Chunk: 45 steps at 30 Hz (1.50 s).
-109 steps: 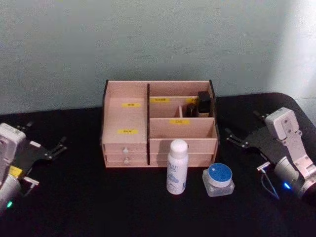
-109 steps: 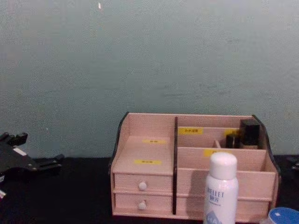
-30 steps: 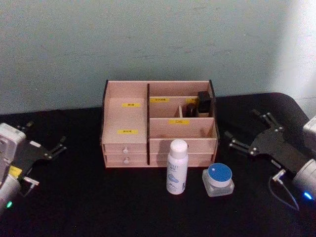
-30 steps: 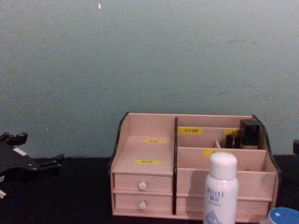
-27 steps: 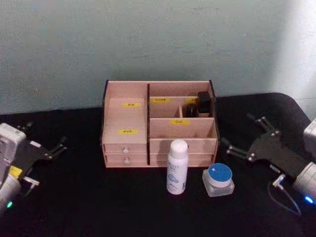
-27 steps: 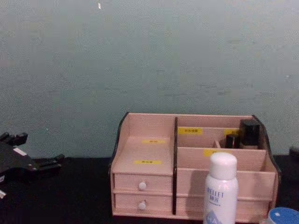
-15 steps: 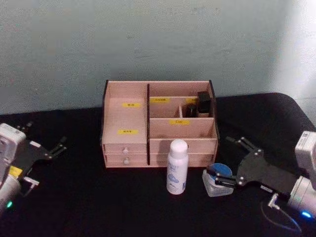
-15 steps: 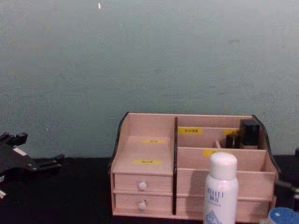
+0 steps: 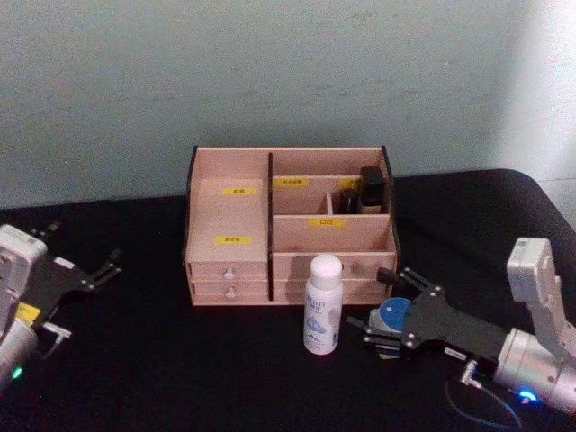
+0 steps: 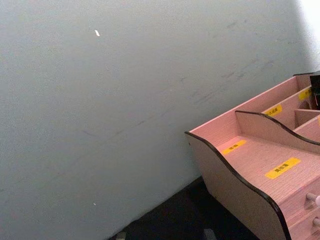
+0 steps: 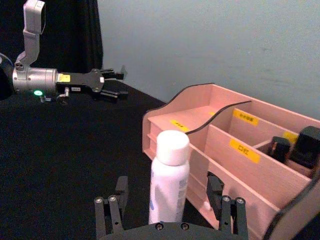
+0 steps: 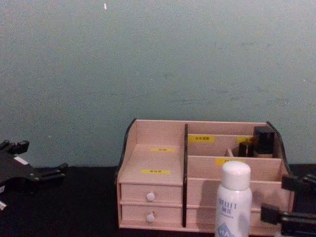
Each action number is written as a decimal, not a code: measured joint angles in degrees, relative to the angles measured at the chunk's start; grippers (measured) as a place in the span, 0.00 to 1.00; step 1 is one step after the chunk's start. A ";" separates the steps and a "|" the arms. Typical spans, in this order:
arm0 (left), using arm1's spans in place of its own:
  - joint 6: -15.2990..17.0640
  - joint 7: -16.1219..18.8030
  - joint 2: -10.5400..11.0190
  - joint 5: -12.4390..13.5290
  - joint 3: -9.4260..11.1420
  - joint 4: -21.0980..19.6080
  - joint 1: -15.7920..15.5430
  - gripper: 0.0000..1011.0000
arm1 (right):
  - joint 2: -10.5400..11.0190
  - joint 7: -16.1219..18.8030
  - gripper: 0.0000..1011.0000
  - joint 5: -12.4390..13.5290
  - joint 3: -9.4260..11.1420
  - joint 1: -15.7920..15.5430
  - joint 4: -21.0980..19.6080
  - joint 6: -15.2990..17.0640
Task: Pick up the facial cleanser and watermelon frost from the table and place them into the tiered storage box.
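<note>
While the spread fingers of your right gripper [image 9: 382, 306] hover above the watermelon frost [image 9: 393, 314], at 3 o'clock of the facial cleanser [image 9: 323, 304], a skewed approach could knock into that tall bottle and topple it. Your left gripper [image 9: 81, 247] idles released at the table's [image 9: 180, 360] 9 o'clock.

Box [image 9: 227, 216]: pale pink wood, black edges, yellow labels, white knobs. Bottle [image 9: 322, 306]: white, blue print. Jar [image 9: 394, 313] lid: blue. Table [image 9: 180, 360]: black. Wall [image 9: 270, 72]: grey-green.
</note>
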 joint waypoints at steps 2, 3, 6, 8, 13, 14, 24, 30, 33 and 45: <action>0.00 0.00 0.00 0.00 0.00 0.00 0.00 0.99 | -0.26 0.22 0.99 -0.05 -0.11 0.25 0.26 0.18; 0.00 0.00 0.00 0.00 0.00 0.00 0.00 0.99 | -0.77 0.55 0.99 -0.12 -0.33 0.70 0.76 0.50; 0.00 0.00 0.00 0.00 0.00 0.00 0.00 0.99 | -1.75 1.09 0.99 -0.61 -0.79 1.67 1.81 1.14; 0.00 0.00 0.00 0.00 0.00 0.00 0.00 0.99 | -2.39 1.33 0.99 -0.94 -1.06 2.32 2.49 1.43; 0.00 0.00 0.00 0.00 0.00 0.00 0.00 0.99 | -3.67 1.52 0.99 -1.76 -1.66 3.71 4.15 1.89; 0.00 0.00 0.00 0.00 0.00 0.00 0.00 0.99 | -3.86 1.55 0.99 -1.88 -1.74 3.95 4.41 1.97; 0.00 0.00 0.00 0.00 0.00 0.00 0.00 0.99 | -6.31 1.82 0.99 -3.22 -3.00 7.16 8.05 2.78; 0.00 0.00 0.00 0.00 0.00 0.00 0.00 0.99 | -7.30 1.97 0.99 -3.83 -3.73 8.55 9.61 3.40; 0.00 0.00 0.00 0.00 0.00 0.00 0.00 0.99 | -7.87 2.00 0.99 -4.20 -4.13 9.27 10.50 3.67; 0.00 0.00 0.00 0.00 0.00 0.00 0.00 0.99 | -8.73 1.75 0.99 -4.96 -4.84 10.38 11.80 4.71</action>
